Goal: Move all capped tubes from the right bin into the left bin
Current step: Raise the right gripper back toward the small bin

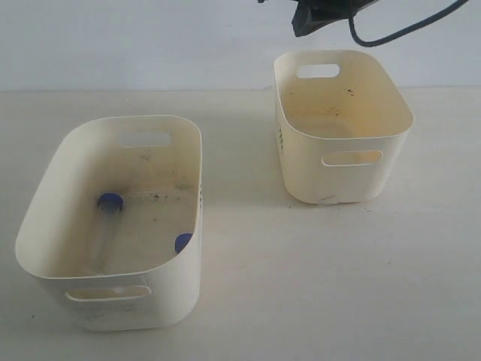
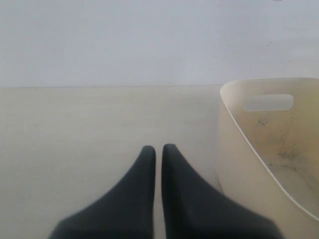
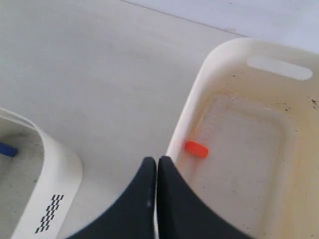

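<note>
One orange-capped tube against right bin wall; right gripper closed, empty, near rim; left gripper closed.

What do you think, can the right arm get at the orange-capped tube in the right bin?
Probably yes, after opening. The right arm hangs above the right bin, whose top is open, and nothing covers the orange-capped tube. But its jaws are shut, and the tube lies by the wall.

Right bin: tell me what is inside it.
One capped tube, orange-red cap, lies in the right bin against a wall. The right gripper hides the near corner with its shut jaws.
</note>
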Action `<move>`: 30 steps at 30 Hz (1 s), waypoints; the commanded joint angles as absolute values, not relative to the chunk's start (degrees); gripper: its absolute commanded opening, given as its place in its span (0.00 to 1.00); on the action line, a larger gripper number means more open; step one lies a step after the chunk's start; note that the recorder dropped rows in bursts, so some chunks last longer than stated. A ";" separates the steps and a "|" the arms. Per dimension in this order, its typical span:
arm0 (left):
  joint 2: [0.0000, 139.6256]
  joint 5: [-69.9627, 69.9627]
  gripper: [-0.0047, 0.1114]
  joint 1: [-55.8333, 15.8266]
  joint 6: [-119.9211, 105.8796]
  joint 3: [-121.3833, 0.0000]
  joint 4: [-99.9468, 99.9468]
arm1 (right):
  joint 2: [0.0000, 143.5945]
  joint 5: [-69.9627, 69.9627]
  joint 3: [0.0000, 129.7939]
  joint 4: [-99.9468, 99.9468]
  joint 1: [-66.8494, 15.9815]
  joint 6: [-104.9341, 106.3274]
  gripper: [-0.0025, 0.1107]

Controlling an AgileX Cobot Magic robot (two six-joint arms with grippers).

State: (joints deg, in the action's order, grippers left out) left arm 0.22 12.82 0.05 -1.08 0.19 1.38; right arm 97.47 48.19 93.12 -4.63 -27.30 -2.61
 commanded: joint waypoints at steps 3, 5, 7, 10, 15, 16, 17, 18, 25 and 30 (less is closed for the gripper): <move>0.00 11.98 0.08 0.05 -0.97 0.00 1.49 | 97.30 47.40 93.27 -4.61 -23.15 -1.28 0.02; 0.00 11.98 0.08 0.05 -0.97 0.00 1.49 | 97.30 48.02 93.27 -4.71 -22.91 -0.89 0.02; 0.00 11.98 0.08 0.05 -0.97 0.00 1.49 | 97.30 48.27 93.27 -4.71 -22.91 -0.70 0.02; 0.00 11.98 0.08 0.05 -0.97 0.00 1.49 | 97.30 48.27 93.27 -4.71 -22.91 -0.44 0.02; 0.00 11.98 0.08 0.05 -0.97 0.00 1.49 | 97.30 47.89 93.27 -4.71 -22.88 0.00 0.02; 0.00 11.98 0.08 0.05 -0.97 0.00 1.49 | 97.30 48.00 93.27 -4.71 -22.88 0.00 0.02; 0.00 11.98 0.08 0.05 -0.97 0.00 1.49 | 97.30 48.11 93.27 -4.71 -22.88 0.00 0.02; 0.00 11.98 0.08 0.05 -0.97 0.00 1.49 | 97.30 48.45 93.27 -4.71 -22.78 0.00 0.02; 0.00 11.98 0.08 0.05 -0.97 0.00 1.49 | 97.30 49.01 93.27 -4.91 -20.68 -0.82 0.02; 0.00 11.98 0.08 0.05 -0.97 0.00 1.49 | 100.57 47.88 93.27 -9.57 -17.36 -1.40 0.02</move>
State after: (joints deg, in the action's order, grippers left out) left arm 0.22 12.82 0.05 -1.08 0.19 1.38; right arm 98.45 48.89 93.12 -6.83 -18.95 -1.11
